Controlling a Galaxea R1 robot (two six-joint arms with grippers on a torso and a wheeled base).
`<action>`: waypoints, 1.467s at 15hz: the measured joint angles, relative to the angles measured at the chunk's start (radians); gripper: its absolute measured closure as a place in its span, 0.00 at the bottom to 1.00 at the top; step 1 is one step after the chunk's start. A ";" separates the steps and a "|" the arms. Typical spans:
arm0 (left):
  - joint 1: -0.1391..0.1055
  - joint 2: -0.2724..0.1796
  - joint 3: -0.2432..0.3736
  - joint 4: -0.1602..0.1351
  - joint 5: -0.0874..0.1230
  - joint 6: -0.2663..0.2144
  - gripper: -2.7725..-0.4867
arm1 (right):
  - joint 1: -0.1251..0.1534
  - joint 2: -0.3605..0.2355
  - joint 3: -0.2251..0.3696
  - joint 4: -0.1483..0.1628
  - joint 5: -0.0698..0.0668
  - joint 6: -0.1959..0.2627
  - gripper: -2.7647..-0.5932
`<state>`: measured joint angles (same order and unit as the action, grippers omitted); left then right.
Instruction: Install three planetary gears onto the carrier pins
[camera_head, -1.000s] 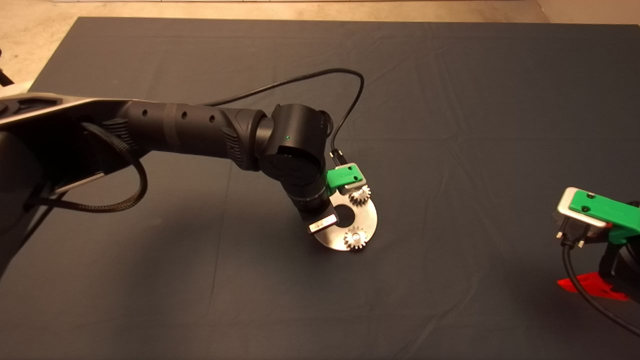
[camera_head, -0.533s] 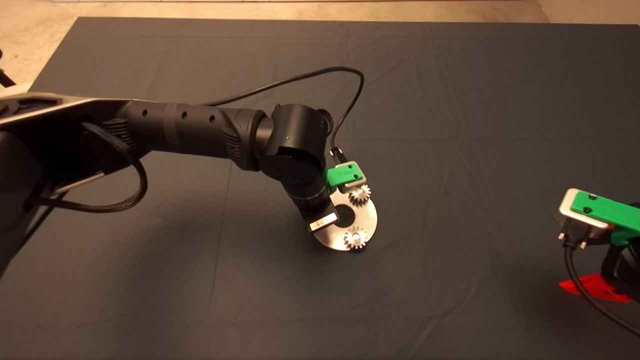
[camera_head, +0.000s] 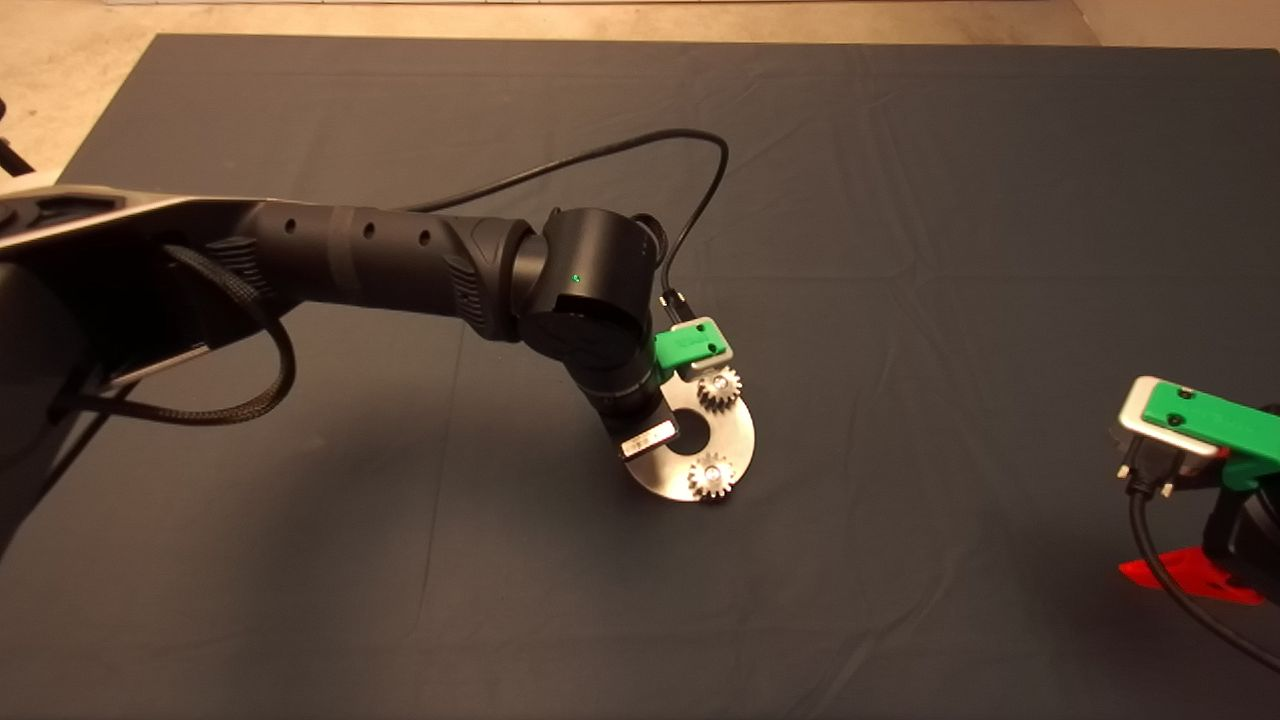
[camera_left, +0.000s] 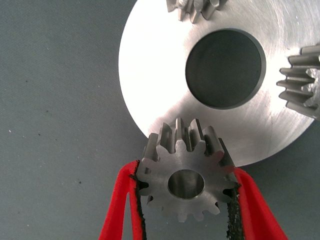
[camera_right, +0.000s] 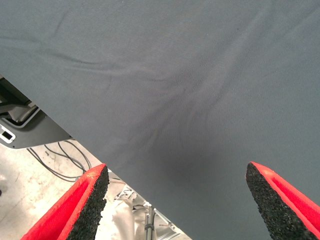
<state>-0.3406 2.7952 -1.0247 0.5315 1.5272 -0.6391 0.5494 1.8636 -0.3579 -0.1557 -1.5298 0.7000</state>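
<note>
The round silver disc (camera_head: 742, 430) with a central hole lies mid-mat; it also shows in the left wrist view (camera_left: 150, 85). Two planetary gears sit on it, one at the far side (camera_head: 719, 386) and one at the near side (camera_head: 712, 476). My left gripper (camera_left: 186, 172) is shut on the third gear (camera_left: 186, 184), held flat over the disc's rim on its left side. The carrier pins are hidden under the gears. In the head view the left wrist (camera_head: 600, 330) hides the fingers. My right gripper (camera_right: 176, 172) is open and empty, parked at the mat's right edge (camera_head: 1190, 580).
The left arm's black cable (camera_head: 600, 160) loops over the mat behind the wrist. The dark mat (camera_head: 900, 250) lies wrinkled around the disc. The right wrist view shows the mat's edge and floor cables (camera_right: 65, 155) beyond it.
My left wrist has shifted slightly toward the far side over the disc, still holding the gear. The right gripper has stayed still at the edge. The two seated gears have not moved.
</note>
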 joint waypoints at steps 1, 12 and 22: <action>0.000 0.003 -0.003 0.003 0.000 0.000 0.93 | 0.000 0.000 0.000 0.000 0.000 0.000 0.34; 0.000 0.012 -0.012 0.011 0.000 -0.019 0.93 | 0.026 -0.004 0.000 0.004 0.000 0.000 0.34; 0.015 0.011 -0.012 0.012 0.000 -0.022 0.93 | 0.044 -0.008 0.000 0.011 0.000 0.000 0.34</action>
<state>-0.3251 2.8062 -1.0370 0.5434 1.5272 -0.6609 0.5936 1.8555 -0.3583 -0.1447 -1.5298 0.6998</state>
